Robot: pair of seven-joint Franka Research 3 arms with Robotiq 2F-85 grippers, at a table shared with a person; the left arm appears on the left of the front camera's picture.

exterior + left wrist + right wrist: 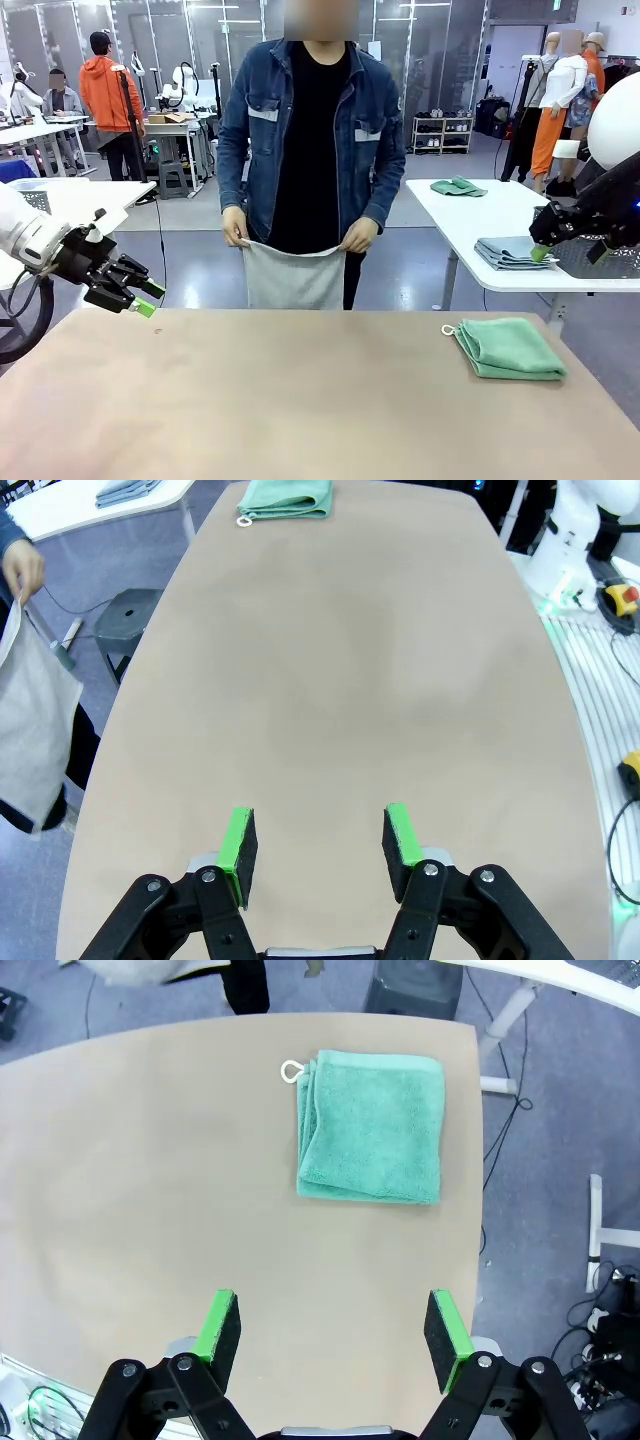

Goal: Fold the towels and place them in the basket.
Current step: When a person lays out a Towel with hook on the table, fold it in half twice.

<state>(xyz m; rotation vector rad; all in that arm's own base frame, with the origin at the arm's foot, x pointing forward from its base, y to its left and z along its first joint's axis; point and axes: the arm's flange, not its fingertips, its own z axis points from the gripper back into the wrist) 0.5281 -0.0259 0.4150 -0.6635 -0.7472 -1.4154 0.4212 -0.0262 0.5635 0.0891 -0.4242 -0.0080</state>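
Two grippers nearest, both empty; left gripper (149, 299) (320, 832) raised over the left edge of the tabletop (300, 400), jaws parted to a middling width, green pads (240, 848) facing bare surface, nothing between them; right gripper (570, 250) (335, 1322) held high off the right edge of the tabletop, jaws spread wide, nothing gripped, looking down on the far right corner; lying flat by that far right corner, close to the right edge, the mint green towel (510, 348) (370, 1125) (285, 497), folded into a thick near-square, its white loop (448, 329) (291, 1070) sticking out from the corner that points toward the middle of the tabletop; well apart from both grippers; at the far edge, about midway along it, a person standing, both hands (235, 228) at waist height pinching the top corners of the off-white towel (293, 275) (30, 720), hanging unfolded and clear of the tabletop; farther right, on a white side table (470, 215), a stack of folded grey cloths (510, 252) and, just beside it, partly hidden behind the right gripper, a grey lattice-walled basket (585, 265); whether anything lies inside, impossible to tell.
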